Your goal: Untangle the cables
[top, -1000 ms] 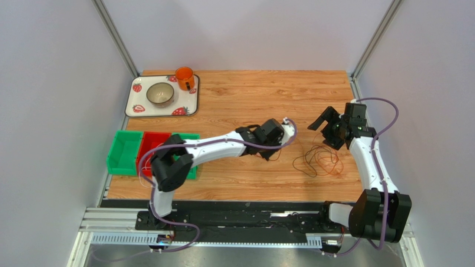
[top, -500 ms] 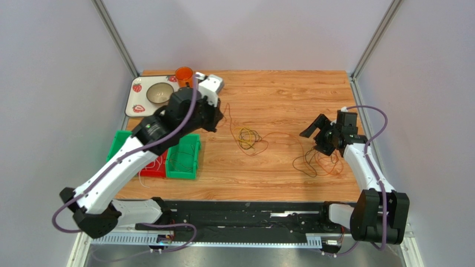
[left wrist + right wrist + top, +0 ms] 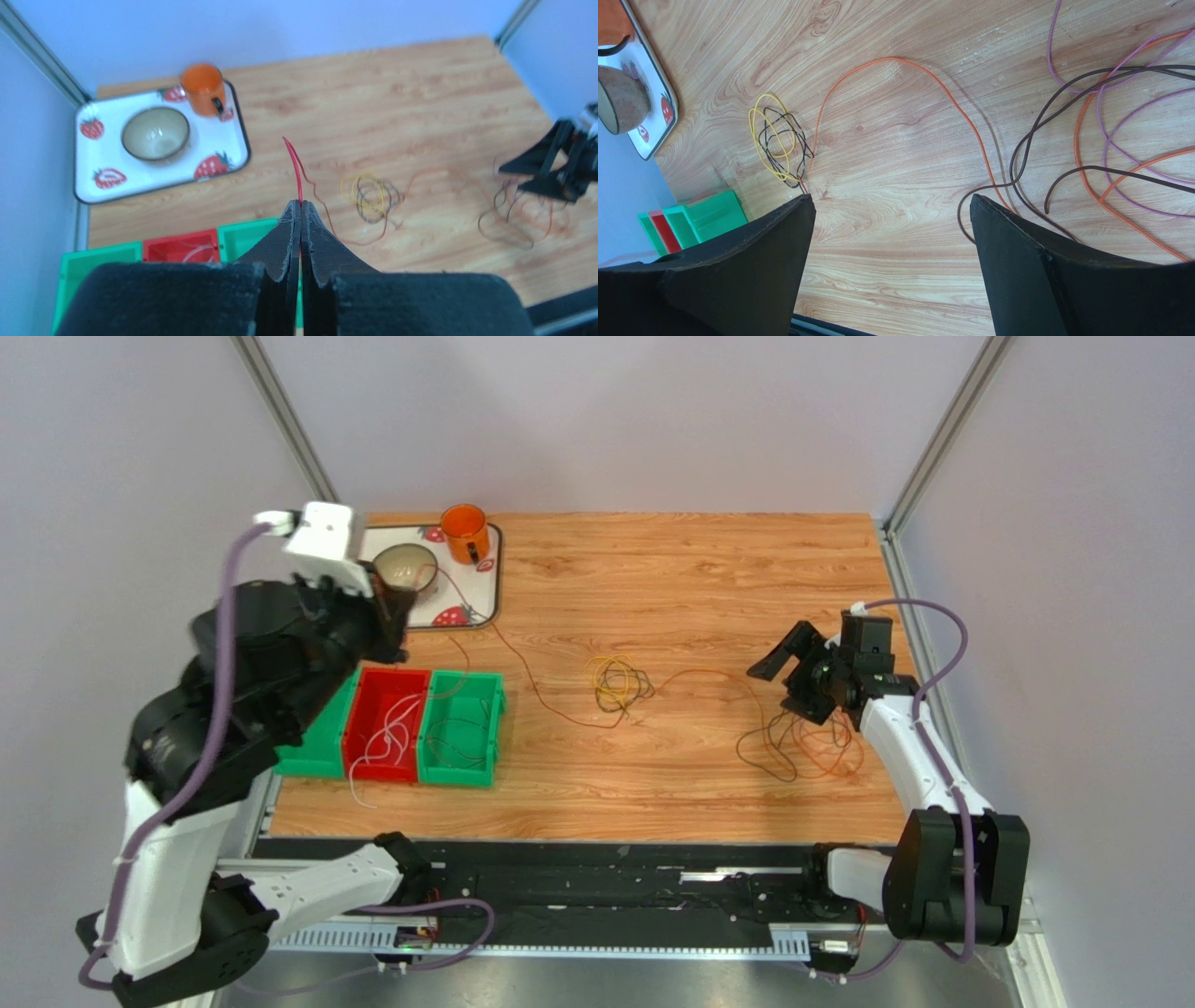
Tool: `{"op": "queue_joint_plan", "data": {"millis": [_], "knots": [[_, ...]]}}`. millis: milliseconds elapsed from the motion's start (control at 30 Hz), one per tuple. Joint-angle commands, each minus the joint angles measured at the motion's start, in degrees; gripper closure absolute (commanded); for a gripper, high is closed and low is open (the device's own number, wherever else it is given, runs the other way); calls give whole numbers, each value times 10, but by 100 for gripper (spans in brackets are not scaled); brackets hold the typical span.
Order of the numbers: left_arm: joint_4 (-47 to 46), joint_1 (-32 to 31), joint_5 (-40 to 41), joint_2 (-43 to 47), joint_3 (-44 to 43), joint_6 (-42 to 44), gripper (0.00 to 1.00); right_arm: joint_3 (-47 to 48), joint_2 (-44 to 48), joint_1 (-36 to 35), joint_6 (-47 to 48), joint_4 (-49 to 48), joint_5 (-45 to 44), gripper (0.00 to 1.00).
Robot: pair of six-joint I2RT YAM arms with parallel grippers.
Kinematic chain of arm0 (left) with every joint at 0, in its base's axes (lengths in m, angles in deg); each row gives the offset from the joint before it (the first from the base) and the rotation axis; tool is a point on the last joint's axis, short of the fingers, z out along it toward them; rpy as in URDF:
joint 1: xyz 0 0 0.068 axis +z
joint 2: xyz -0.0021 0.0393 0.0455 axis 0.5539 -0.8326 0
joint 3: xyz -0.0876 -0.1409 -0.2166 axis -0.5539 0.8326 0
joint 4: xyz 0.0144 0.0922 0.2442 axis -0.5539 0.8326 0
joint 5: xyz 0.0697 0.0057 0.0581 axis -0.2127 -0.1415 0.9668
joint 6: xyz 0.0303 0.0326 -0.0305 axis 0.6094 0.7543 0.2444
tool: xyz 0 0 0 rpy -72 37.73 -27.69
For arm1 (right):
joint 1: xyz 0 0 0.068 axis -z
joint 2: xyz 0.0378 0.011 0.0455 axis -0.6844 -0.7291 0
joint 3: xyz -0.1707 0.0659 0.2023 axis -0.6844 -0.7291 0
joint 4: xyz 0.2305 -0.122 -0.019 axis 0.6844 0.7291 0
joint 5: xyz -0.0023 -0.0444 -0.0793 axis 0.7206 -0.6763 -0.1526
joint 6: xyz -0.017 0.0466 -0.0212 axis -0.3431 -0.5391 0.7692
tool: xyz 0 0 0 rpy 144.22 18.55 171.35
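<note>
My left gripper [image 3: 400,605] is raised at the far left, above the tray corner, and is shut on a thin red cable [image 3: 295,165]. That cable [image 3: 522,672] trails across the table to a small yellow and dark coil [image 3: 622,686], also in the left wrist view [image 3: 370,197] and right wrist view [image 3: 777,144]. An orange cable [image 3: 906,64] runs from that coil to a loose tangle of dark brown, orange and thin purple loops [image 3: 802,742] at the right. My right gripper [image 3: 790,674] is open and empty, just above that tangle's left side [image 3: 891,203].
A strawberry tray [image 3: 477,602] with a bowl [image 3: 403,567] and orange mug [image 3: 464,532] sits back left. A red bin [image 3: 389,724] holding a white cable and green bins [image 3: 466,731] stand front left. Side walls bound the table.
My left arm has swung from the table's middle up and to the far left, drawing the red cable out of the coil. My right gripper has shifted slightly left and stayed open.
</note>
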Motion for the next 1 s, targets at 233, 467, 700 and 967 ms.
{"op": "queue_joint_plan", "data": {"millis": [233,467,700,967], "knots": [[13,2,104,17,-124,70,100,4,5,-9,-1,-19,2,14],[-6,2,78,25,-81,60,100,2,0,-12,-2,-22,3,14],[-40,2,74,49,-32,57,100,-5,-2,-12,3,-19,2,14],[-56,2,79,59,-12,62,100,-7,1,-12,11,-15,-1,14]]}}
